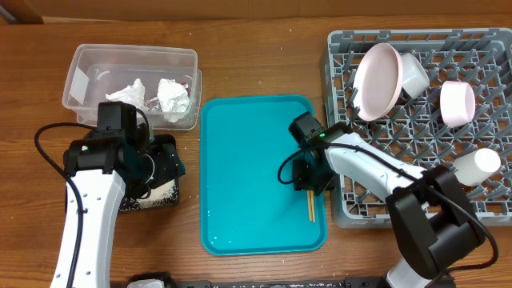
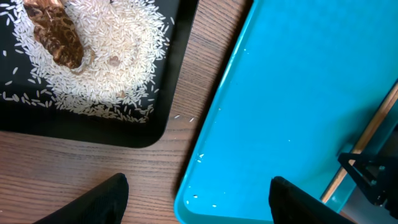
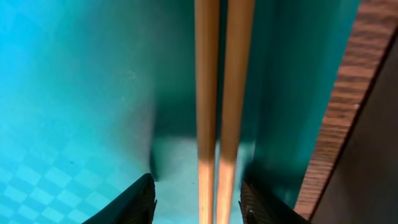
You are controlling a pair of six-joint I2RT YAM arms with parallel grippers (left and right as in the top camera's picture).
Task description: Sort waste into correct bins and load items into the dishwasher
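Note:
Two wooden chopsticks [image 1: 310, 208] lie side by side on the teal tray [image 1: 248, 176], near its right rim. My right gripper [image 1: 310, 182] is open and straddles the chopsticks [image 3: 214, 93], with a gap on each side between them and the fingers of the right gripper [image 3: 198, 199]. My left gripper [image 1: 164, 158] is open and empty [image 2: 199, 202] over the gap between the black tray [image 2: 124, 134] and the teal tray. The black tray holds loose rice [image 2: 112, 56] and a brown food scrap [image 2: 59, 37]. The clear tub [image 1: 132, 52] holds white tissues [image 1: 172, 96]. No wrapper shows.
The grey dish rack [image 1: 416, 132] on the right holds a pale pink plate [image 1: 378, 80], two small bowls [image 1: 458, 102] and a white cup [image 1: 478, 166] on its side. My right arm lies across the rack's left edge. A few rice grains dot the teal tray [image 2: 298, 93].

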